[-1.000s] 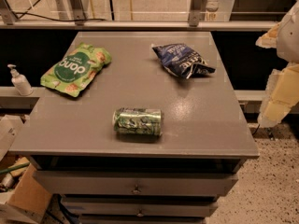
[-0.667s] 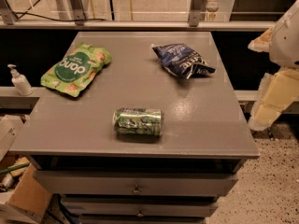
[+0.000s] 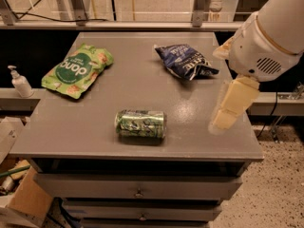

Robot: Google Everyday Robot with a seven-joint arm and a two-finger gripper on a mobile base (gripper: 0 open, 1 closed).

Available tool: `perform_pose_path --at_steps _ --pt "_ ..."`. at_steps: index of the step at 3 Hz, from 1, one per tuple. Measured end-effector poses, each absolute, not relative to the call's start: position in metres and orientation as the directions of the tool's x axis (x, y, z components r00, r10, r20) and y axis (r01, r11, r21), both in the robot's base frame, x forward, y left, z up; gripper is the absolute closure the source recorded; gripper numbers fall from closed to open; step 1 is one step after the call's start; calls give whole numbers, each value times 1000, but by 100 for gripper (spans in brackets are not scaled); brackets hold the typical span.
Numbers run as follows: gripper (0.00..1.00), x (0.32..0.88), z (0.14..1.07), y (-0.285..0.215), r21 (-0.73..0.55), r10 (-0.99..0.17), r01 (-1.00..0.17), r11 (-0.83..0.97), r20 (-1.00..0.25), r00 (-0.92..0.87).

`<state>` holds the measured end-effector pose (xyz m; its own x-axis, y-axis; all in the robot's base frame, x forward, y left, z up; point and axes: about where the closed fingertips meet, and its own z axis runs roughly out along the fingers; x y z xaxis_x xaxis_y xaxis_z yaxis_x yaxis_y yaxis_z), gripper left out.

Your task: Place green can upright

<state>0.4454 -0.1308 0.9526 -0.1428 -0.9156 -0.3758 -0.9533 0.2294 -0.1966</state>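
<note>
Grey metal tabletop (image 3: 135,82) is now overhung at its right edge by the cream-coloured gripper (image 3: 222,120), which has been swung inward; it is spread wide. The shiny green aluminium can (image 3: 140,124) is left lying on its side, well apart, so the approach has only begun.

I see the green can (image 3: 140,124) lying on its side, not upright, on the grey table (image 3: 137,75). It's near the front edge, approx mid-width. Its long axis runs left-right in my view. The body is shiny green w/ white & dark swirly markings, and there's a paler rim at each end. Can't tell which end has the tab. The gripper (image 3: 227,113) hangs over the table's right side, well apart from the can and to its right.
</note>
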Motion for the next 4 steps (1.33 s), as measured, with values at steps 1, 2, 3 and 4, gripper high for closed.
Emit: perform_pose_path --at_steps 1,2,3,4 --pt "0 459 942 -99 -182 -905 -958 222 -405 -133" --pt "0 468 925 -70 -155 -892 -962 224 -430 -139" --pt "0 470 907 -46 -125 -880 -965 231 -449 -153" --pt "0 468 891 -28 -98 -869 -967 236 -466 -165"
